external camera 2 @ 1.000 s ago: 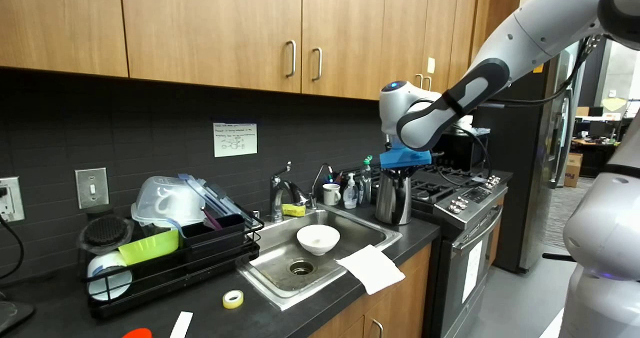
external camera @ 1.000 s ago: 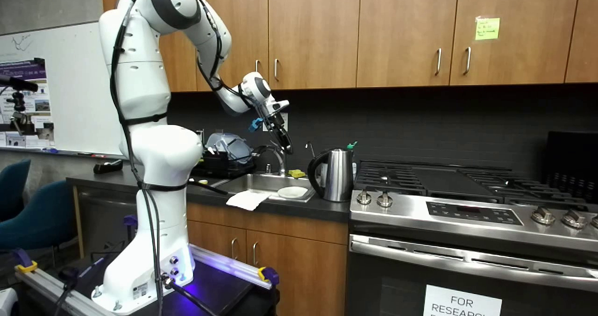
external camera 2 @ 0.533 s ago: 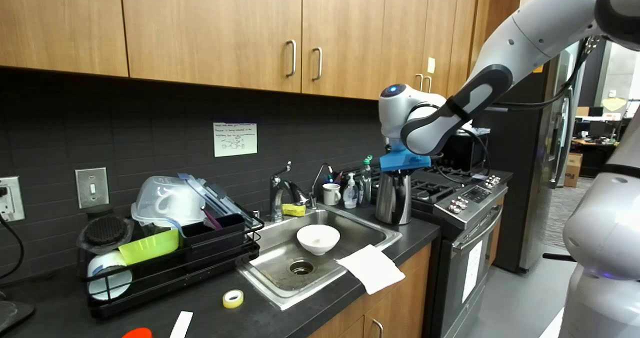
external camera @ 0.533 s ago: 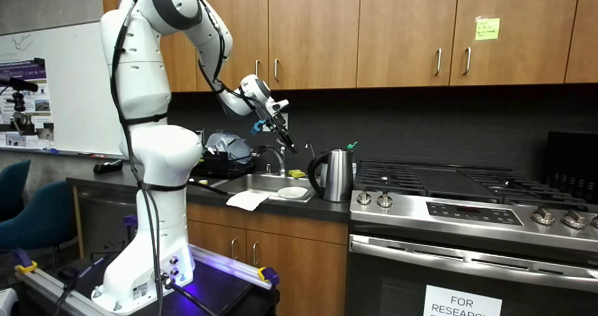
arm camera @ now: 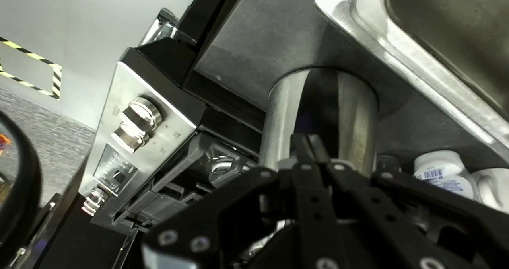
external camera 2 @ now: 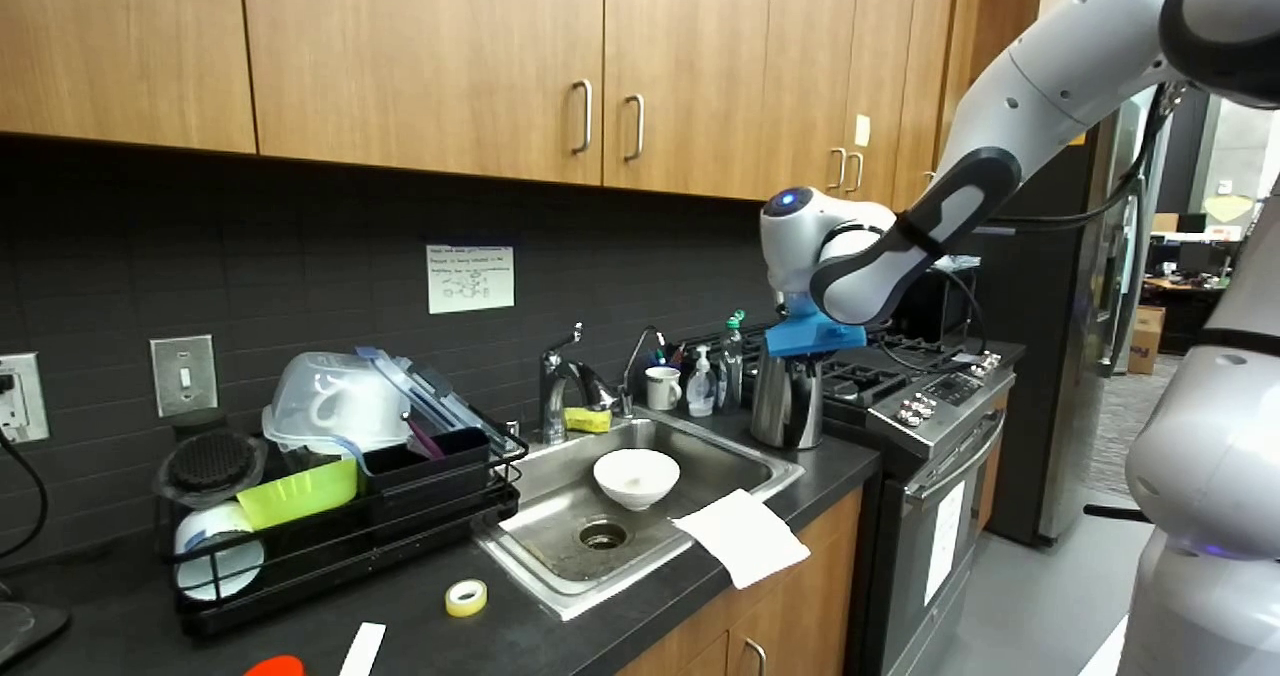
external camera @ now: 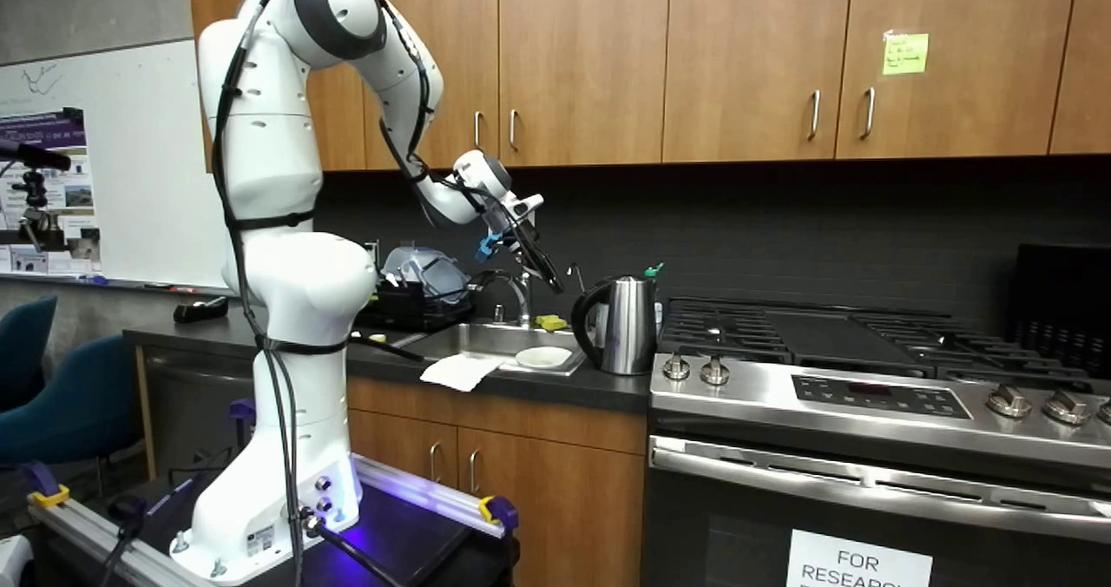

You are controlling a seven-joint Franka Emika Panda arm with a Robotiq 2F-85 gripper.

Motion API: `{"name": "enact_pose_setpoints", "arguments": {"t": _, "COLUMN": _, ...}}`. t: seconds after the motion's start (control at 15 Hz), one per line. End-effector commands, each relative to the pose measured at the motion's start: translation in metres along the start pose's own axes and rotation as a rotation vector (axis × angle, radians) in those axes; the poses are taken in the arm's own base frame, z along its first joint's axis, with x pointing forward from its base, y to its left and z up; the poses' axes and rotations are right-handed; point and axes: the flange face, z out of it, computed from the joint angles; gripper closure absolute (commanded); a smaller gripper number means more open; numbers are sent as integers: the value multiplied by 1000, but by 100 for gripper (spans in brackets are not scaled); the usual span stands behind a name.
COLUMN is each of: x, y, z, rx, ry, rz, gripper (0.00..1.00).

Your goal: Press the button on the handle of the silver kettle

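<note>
Holding claw (arm camera: 307,140) tilted down over surface (arm camera: 254,42), with jaws together and gripping nothing. Pointing toward silver kettle (external camera: 632,326), near but apart from black handle (external camera: 580,322) in an exterior view. Finding kettle upright between sink (external camera 2: 550,511) and stove (external camera: 868,429), at surface's stove-side edge, near front corner. Spotting white bowl (external camera 2: 637,478) in sink, yellow sponge (external camera 2: 587,420) by rear rim.

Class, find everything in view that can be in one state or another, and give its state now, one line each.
Kettle: upright on the counter.
Kettle button: too small to tell.
Gripper: shut, not touching the kettle.
Upper cabinet doors: shut.
Lower cabinet doors: shut.
Oven door: shut.
Faucet: no water seen running.
Bowl: upright in the sink.
Soap pump bottle: upright.
Light switch: position too small to tell.
</note>
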Motion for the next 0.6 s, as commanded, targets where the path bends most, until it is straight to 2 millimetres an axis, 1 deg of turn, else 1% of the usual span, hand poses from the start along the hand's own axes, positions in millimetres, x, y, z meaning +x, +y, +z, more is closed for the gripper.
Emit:
{"name": "enact_pose_setpoints", "arguments": {"t": 0.0, "x": 3, "y": 1, "z": 11, "rx": -6, "ry": 27, "rz": 3, "gripper": 100}}
{"name": "enact_pose_setpoints", "arguments": {"t": 0.33, "x": 14, "y": -3, "z": 16, "rx": -8, "ry": 61, "rz": -10, "gripper": 100}}
{"name": "enact_pose_setpoints", "arguments": {"t": 0.53, "x": 23, "y": -6, "z": 15, "rx": -2, "ry": 80, "rz": -11, "gripper": 100}}
